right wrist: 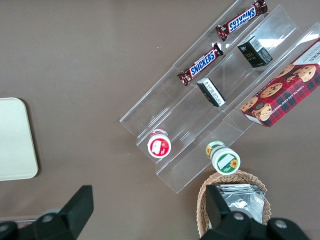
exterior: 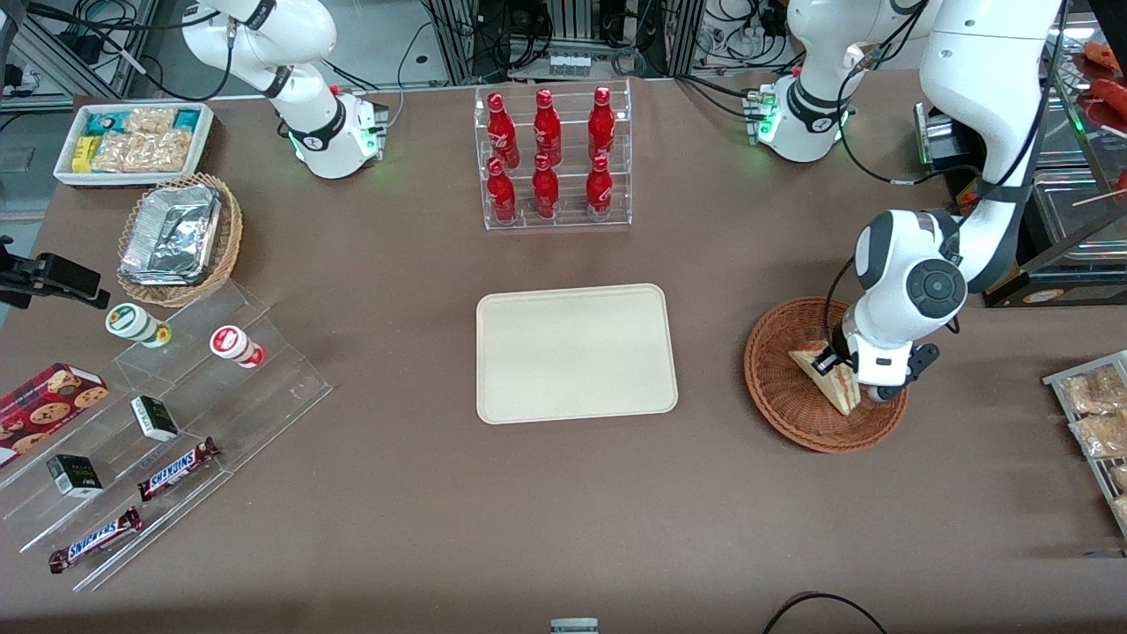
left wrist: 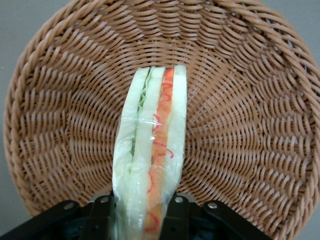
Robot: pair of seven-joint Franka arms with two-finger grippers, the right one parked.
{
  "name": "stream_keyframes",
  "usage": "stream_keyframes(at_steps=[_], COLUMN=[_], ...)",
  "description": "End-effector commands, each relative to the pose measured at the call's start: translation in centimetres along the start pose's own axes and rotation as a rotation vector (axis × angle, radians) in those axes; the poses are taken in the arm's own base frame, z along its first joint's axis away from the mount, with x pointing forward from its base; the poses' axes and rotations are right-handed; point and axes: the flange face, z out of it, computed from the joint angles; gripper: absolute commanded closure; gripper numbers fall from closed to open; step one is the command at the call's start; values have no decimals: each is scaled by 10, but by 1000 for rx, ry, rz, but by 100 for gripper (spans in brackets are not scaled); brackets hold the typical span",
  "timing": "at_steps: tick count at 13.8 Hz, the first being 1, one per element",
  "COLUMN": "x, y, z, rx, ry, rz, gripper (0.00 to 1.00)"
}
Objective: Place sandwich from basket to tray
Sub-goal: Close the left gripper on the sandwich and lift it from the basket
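We see the sandwich [left wrist: 150, 155] standing on its edge inside the basket [exterior: 779, 387], its wrapped cut face showing pale bread with green and red layers, and the gripper [left wrist: 137, 217] clenched on it, one black finger [left wrist: 102, 215] pressed to each side of the wedge. The basket sits on the brown bench [exterior: 423, 493] toward the working arm's end, well apart from the tray [exterior: 577, 352], which lies bare at the bench's middle. Farther from the front camera than the tray stands a clear rack of red bottles [exterior: 550, 154]. Toward the parked arm's end, we see a stepped clear display [exterior: 185, 414] holding Snickers bars [exterior: 176, 467], small dark boxes and two capped cups, with a cookie box [exterior: 44, 401] beside it, a lighter basket of foil containers [exterior: 176, 233], and a white tray of snacks [exterior: 132, 141] near the bench's corner. Cables and metal framing fill the room along the bench's edge.
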Motion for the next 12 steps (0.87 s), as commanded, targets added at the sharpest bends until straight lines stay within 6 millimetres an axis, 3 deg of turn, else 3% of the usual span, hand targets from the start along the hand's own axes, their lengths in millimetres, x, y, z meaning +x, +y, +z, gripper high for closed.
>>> stream_keyframes(at_steps=[1,3,7,12], x=[1,-10,-20,-80], y=[8,25,39,92], z=[-37,-51,-82,-94], rx=[51,89,120,94], ry=[-9,-37,-77,-87], rz=[17,61,161,301], gripper=[100,100,100,100])
